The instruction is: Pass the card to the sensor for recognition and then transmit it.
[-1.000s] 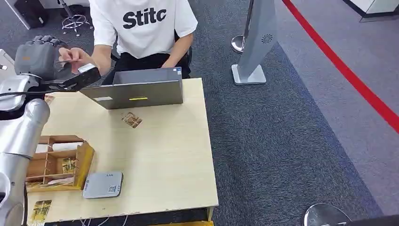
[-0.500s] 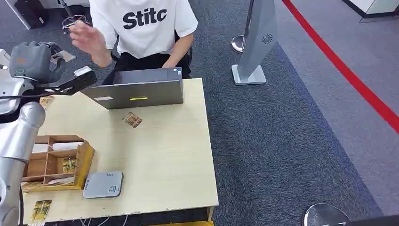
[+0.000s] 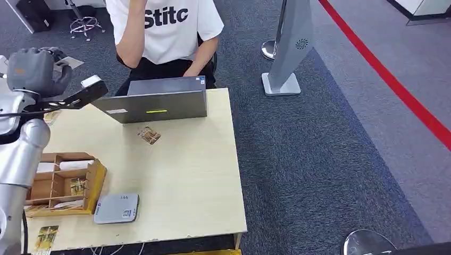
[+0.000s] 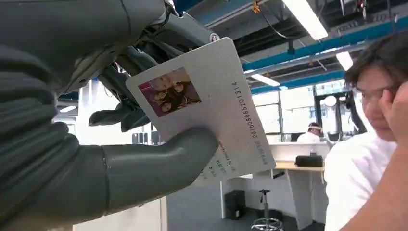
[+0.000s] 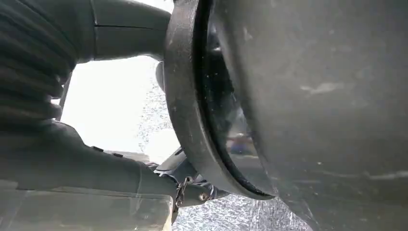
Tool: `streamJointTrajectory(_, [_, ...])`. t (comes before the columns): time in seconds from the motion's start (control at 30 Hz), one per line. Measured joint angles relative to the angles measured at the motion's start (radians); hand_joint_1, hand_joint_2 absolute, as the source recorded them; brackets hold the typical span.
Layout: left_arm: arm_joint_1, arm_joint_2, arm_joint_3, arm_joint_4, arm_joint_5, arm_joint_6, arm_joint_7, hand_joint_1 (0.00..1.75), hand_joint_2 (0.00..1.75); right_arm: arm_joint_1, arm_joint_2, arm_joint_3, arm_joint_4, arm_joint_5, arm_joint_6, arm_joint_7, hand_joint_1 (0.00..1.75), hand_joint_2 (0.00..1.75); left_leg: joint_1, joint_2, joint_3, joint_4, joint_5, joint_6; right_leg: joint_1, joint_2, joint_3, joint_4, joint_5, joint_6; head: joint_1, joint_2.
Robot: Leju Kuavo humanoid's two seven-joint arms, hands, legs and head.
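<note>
- We see the white plastic card with a small colour photo and a printed number (image 4: 207,110) held up in the air in our left hand (image 4: 96,144), the thick grey thumb (image 4: 159,163) pressed on its face and darker fingers behind it.
- In the head view that left hand (image 3: 37,71) is raised beyond the far left corner of the pale wooden table (image 3: 181,180), with a pale corner of the card (image 3: 68,62) poking out beside it.
- We judge the task to be just past the taking stage: the card has just been received from the seated person in a white printed T-shirt (image 3: 170,32), whose raised hand is at their own face (not reaching for it). The handover to us is done.
- The flat grey card reader (image 3: 117,208) lies at the near edge, well apart from the card; whether the scan has happened we cannot tell.
- The wrist view gives the grip and the card's print; the head view gives the layout: reader, the wooden compartment box (image 3: 66,183), the grey laptop (image 3: 154,100).
- Of our right hand (image 5: 86,120), the right wrist view gives only grey cover and dark parts; whether its fingers are spread or curled we cannot tell.
</note>
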State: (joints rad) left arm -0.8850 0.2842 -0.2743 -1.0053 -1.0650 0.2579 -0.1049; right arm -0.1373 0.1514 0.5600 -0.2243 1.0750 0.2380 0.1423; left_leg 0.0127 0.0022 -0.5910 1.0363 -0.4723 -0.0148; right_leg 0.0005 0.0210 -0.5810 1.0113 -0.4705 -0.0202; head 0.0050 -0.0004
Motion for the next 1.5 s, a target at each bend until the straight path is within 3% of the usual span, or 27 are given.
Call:
streamJointTrajectory(0.1, [0.128,0.008,0.0,-0.143,0.039,0.05,-0.03,1.75,1.75,0.003,0.0,0.0,0.0,-0.013,-0.011,0.01,0.0,1.75,-0.001,0.0,0.0,0.0,-0.001,0.0,-0.001,0.0,0.0,0.0,-0.001,0.0,0.0,0.0])
streamJointTrajectory(0.33, [0.535,0.007,0.0,-0.468,0.045,0.15,-0.056,1.75,1.75,0.012,0.0,0.001,0.0,-0.035,-0.045,0.024,0.0,1.75,-0.001,0.004,0.001,-0.001,-0.006,0.001,-0.001,0.003,0.0,-0.001,-0.004,0.001,0.0,0.0])
streamJointTrajectory(0.47, [0.725,-0.005,0.001,-0.547,0.116,0.182,-0.069,1.75,1.75,0.018,0.0,0.001,0.0,-0.05,-0.063,0.026,0.0,1.75,-0.001,0.003,0.001,-0.001,-0.007,0.002,-0.001,0.002,0.0,-0.001,-0.006,0.002,0.0,0.0])
streamJointTrajectory(0.63, [0.868,-0.036,0.029,-0.589,0.177,0.181,-0.09,1.75,1.75,0.022,-0.001,0.006,0.0,-0.052,-0.078,0.025,0.0,1.75,-0.001,0.003,0.001,-0.001,-0.008,0.002,-0.001,0.002,0.0,-0.001,-0.007,0.002,0.0,0.0])
streamJointTrajectory(0.87, [0.946,-0.066,0.064,-0.607,0.191,0.179,-0.096,1.75,1.75,0.023,-0.003,0.016,0.0,-0.063,-0.08,0.024,0.0,1.75,-0.001,0.002,0.001,-0.001,-0.008,0.002,-0.001,0.0,0.001,-0.001,-0.007,0.002,0.0,0.0])
streamJointTrajectory(1.5, [0.966,-0.085,0.085,-0.613,0.203,0.172,-0.096,1.75,1.75,0.023,-0.003,0.018,0.0,-0.064,-0.083,0.022,0.0,1.75,-0.001,0.002,0.001,-0.001,-0.008,0.002,-0.001,0.0,0.001,-0.001,-0.007,0.002,0.0,0.0])
